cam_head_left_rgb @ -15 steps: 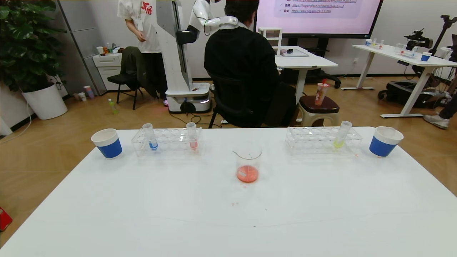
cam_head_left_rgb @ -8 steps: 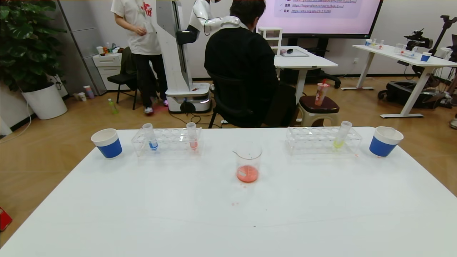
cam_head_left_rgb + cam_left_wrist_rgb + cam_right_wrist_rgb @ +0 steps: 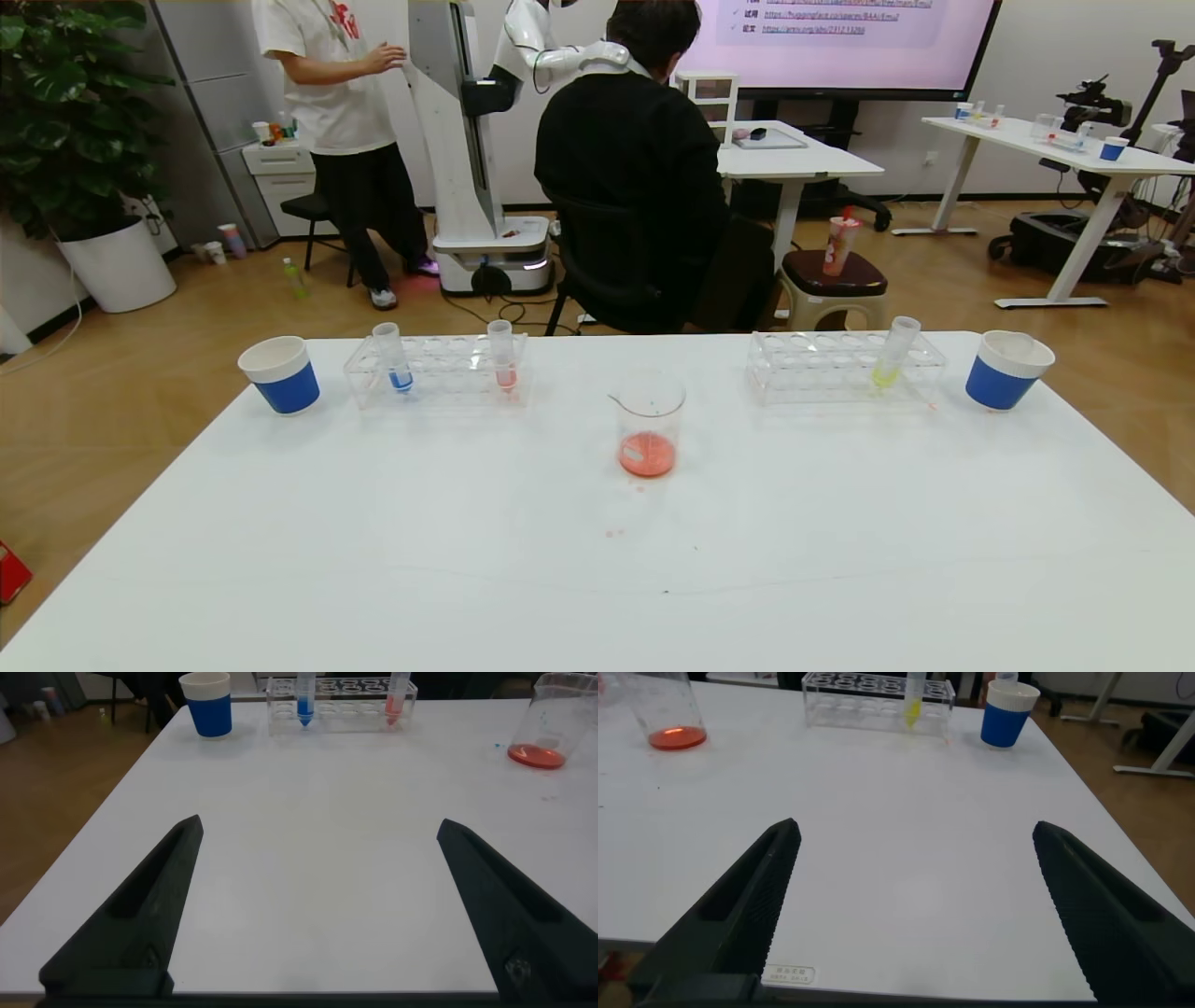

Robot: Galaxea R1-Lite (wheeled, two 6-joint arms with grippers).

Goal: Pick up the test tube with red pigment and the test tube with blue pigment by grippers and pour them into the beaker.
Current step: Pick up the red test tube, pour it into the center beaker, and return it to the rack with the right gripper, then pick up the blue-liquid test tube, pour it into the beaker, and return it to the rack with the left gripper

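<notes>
counter (image 3: 467, 560): white, fills the lower half of the head frame; a few small reddish specks just below centre.
beaker (image 3: 650, 422): centre of head frame, upright on the counter, shallow orange-red liquid in the bottom, white patch on its side. Also upper right corner of left wrist frame, upper left corner of right wrist frame.
left rack (image 3: 437, 371): clear plastic, left of centre in head frame, above-left of the beaker.
blue tube (image 3: 393, 357): test tube with blue pigment, standing in the left end of the left rack, leaning slightly, blue liquid at the tip.
red tube (image 3: 502, 355): test tube with red pigment, right end of the same rack, upright, pinkish-red liquid at the tip.
right rack (image 3: 843, 367): clear plastic, right of centre in head frame.
yellow tube (image 3: 894, 351): in the right part of the right rack, tilted, yellow-green liquid at the tip.
left cup (image 3: 279, 373): blue-and-white paper cup, just left of the left rack.
right cup (image 3: 1007, 369): same kind, just right of the right rack.
left end effector (image 3: 318, 915): outside the head frame; wrist frame shows both black fingers spread wide over bare counter, nothing between them, well apart from rack and beaker.
right end effector (image 3: 915, 915): same, fingers spread wide over bare counter, nothing held, well apart from rack and cup.
</notes>
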